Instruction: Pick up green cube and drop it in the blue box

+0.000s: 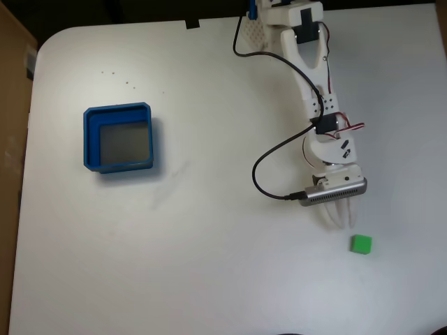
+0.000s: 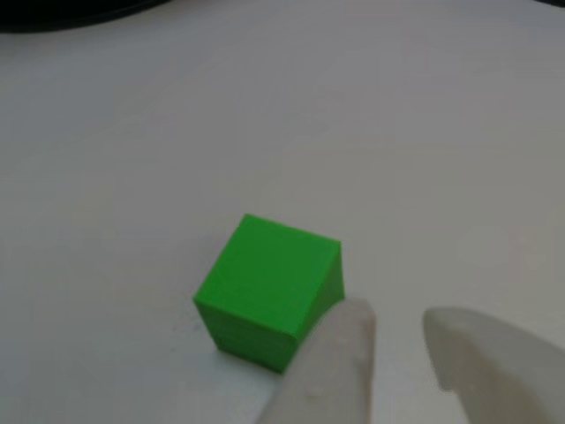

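White, translucent jaws (image 1: 338, 218) are seen narrowly parted with nothing held between them; in the other view the two fingertips (image 2: 340, 353) enter from the lower edge, a small gap showing between them. The cube (image 1: 361, 243) lies on the tabletop (image 1: 209, 244) just beyond the tips, at about four o'clock from them in the fixed view, near but apart. In the other view the cube (image 2: 265, 287) sits at roughly ten o'clock from the tips, with the nearer tip overlapping its lower right corner in the picture; whether contact is made cannot be told. The cube is turned so that a corner edge, not a flat face, is presented to the jaws. It is judged that the jaws must be opened wider and shifted sideways towards the cube before it can be straddled. The box (image 1: 120, 137) rests well apart, at about ten o'clock from the jaws in the fixed view, with nothing in it.
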### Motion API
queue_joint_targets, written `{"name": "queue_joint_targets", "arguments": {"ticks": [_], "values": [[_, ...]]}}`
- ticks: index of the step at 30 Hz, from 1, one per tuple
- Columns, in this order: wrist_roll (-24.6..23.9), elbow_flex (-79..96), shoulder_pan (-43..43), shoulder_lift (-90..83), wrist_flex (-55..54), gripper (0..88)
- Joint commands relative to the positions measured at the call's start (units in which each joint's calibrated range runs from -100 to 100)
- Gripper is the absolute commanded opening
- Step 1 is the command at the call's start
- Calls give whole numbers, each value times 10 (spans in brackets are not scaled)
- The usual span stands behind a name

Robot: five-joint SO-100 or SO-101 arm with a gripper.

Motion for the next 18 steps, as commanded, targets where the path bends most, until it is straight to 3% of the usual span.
{"name": "queue_joint_targets", "arguments": {"ticks": [1,9,14,18], "values": [[0,-39,-1,-10,-16,9],[-1,-36,-1,-11,-12,26],[-2,-38,-1,-11,-16,142],[-1,-39,-3,-12,-16,186]]}}
